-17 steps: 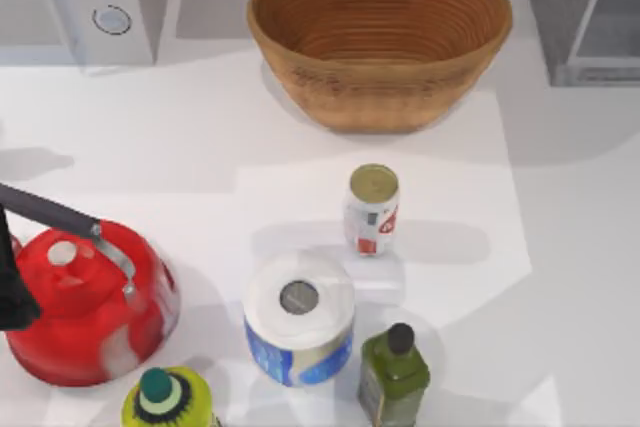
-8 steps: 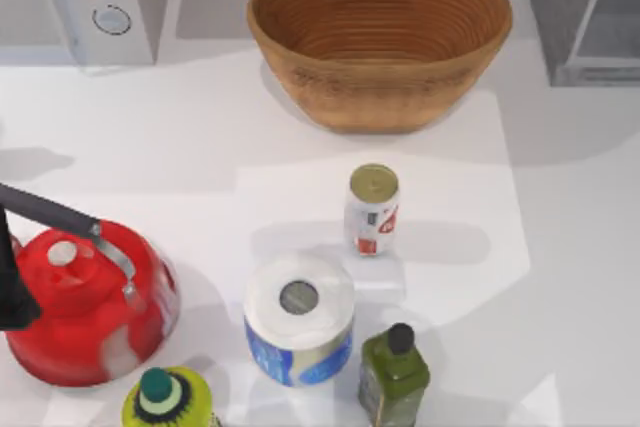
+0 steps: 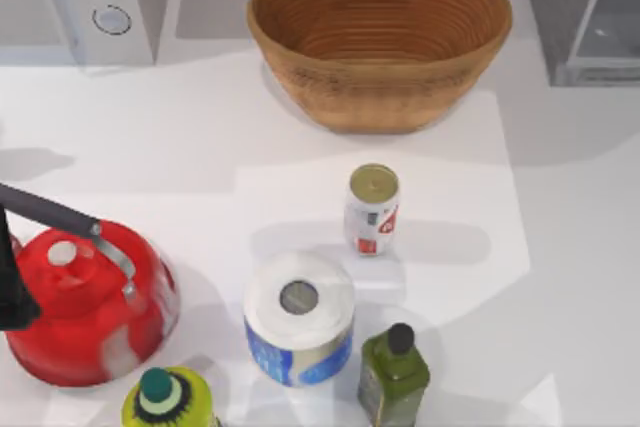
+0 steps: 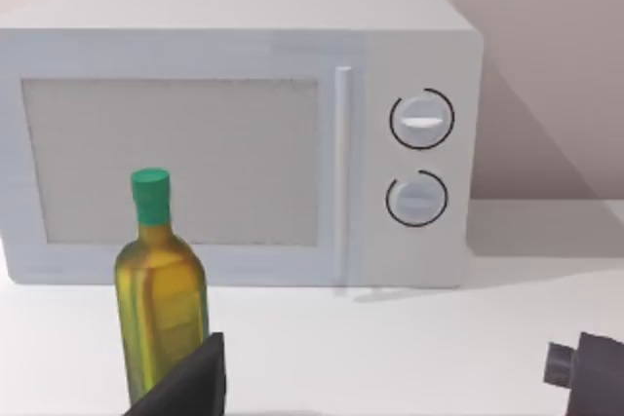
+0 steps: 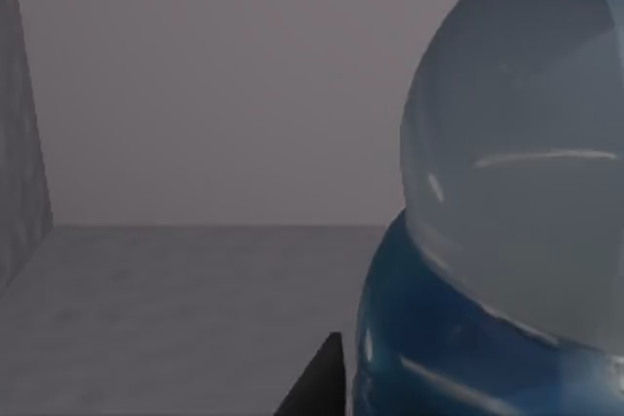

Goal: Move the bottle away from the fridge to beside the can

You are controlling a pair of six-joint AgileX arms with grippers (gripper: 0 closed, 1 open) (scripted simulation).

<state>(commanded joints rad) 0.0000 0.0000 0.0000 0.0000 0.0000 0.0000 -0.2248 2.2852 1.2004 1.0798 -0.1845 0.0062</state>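
Right wrist view shows the bottle (image 5: 507, 221) very close, inside a grey space, likely the fridge (image 3: 585, 12). I cannot tell if the right pincer grips it. Squeeze firmly, keep it upright, then carry it slowly beside the can (image 3: 372, 209).

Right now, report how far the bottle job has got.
Done: nothing visible yet. The can stands alone near the table's middle, the space beside it toward the fridge bare. In hand: the right wrist view shows the bottle very close, so the right hand is at it; grip unclear. Left: carry it over and set it beside the can.
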